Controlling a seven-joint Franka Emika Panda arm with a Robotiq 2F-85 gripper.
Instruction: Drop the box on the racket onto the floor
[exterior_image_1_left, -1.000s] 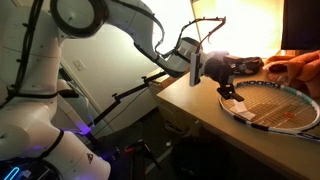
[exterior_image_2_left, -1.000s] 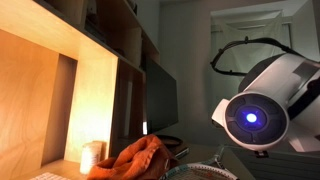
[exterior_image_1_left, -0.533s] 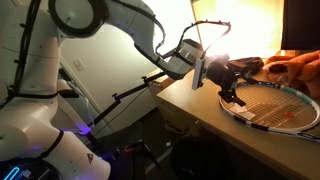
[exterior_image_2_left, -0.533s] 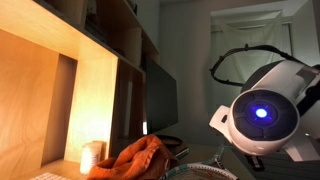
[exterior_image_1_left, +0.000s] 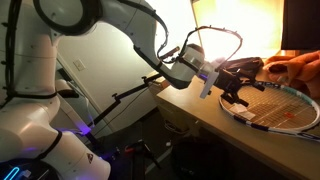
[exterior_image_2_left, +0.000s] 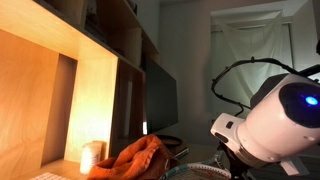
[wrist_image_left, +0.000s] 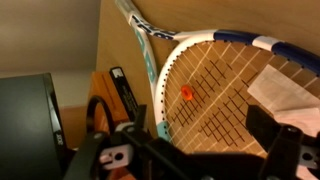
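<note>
Claw (exterior_image_1_left: 234, 96) released, jaws spread wide, nothing between them. It hangs low over the near rim of the racket (exterior_image_1_left: 278, 108), tips close to the frame; touching or not, can't tell. In the wrist view the strings fill the right-hand part of the picture. A pale patch on the string bed at the right edge reads as the box (wrist_image_left: 283, 90), partly hidden behind one dark finger. So the box is on the racket, just beside the claw, not gripped. The racket lies flat on the counter (exterior_image_1_left: 195, 125), head near the counter's edge, with the floor (exterior_image_1_left: 160, 160) dark below. An orange cloth (exterior_image_1_left: 296, 67) is bunched past the racket.

Risks, my guess:
- Closing off-centre: the jaws clip the box's corner and crumple it on the strings.
- Coming down too far: a finger catches strings or frame and drags the racket along.
- Pushing rather than lifting: the box may stop on the counter, short of the edge.
- A loose pinch: the light box could slip out early.
</note>
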